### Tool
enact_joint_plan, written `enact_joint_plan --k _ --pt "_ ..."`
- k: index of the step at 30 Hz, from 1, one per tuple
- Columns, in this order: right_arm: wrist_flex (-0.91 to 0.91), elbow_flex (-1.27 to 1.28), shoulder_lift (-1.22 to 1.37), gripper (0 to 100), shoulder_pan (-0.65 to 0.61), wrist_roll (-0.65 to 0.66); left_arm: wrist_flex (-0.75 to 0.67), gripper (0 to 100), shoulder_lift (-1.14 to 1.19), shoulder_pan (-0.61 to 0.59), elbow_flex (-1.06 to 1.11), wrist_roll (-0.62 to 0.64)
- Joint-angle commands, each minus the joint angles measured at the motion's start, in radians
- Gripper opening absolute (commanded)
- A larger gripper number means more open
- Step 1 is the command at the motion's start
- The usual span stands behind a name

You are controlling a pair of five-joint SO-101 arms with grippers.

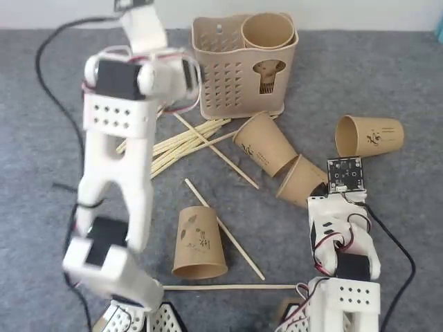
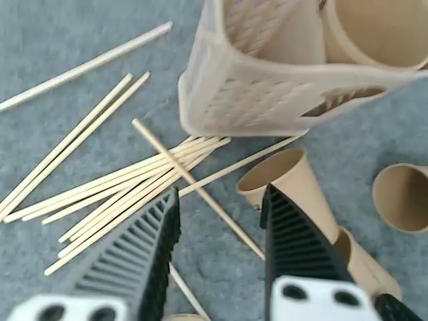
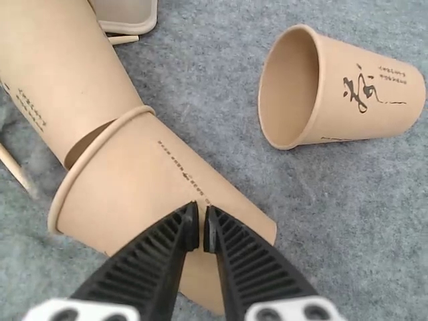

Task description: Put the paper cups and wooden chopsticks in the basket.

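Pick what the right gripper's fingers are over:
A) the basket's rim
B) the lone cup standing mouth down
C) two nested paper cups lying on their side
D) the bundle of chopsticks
C: in the right wrist view the fingers of the right gripper are closed together directly above the outer of the nested paper cups, which lie on their side.

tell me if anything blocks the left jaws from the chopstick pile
Nothing visible does. The left jaws stand open above the chopstick pile. One loose chopstick lies crosswise over it, and the basket stands just beyond.
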Motion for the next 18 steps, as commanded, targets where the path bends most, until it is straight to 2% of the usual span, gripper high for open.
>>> enact_joint_plan --k 1,4,7,11,18 --pt "0.013 -0.020 -0.025 3.2 -0.012 0.012 -0.172 18 -0.281 -0.066 0.401 -0.006" --pt "0.070 -0.044 -0.025 3.4 -0.042 0.014 -0.296 18 -0.437 -0.118 0.665 -0.026" --pt "0.163 -0.077 -0.025 3.4 -0.125 0.025 -0.396 18 -0.605 -0.153 0.923 -0.089" --pt "0.262 -0.107 -0.025 3.5 -0.240 0.126 -0.523 18 -0.839 -0.204 1.251 -0.152" --pt "0.384 -0.192 -0.025 3.5 -0.475 0.244 -0.701 18 -1.120 -0.410 1.630 -0.210"
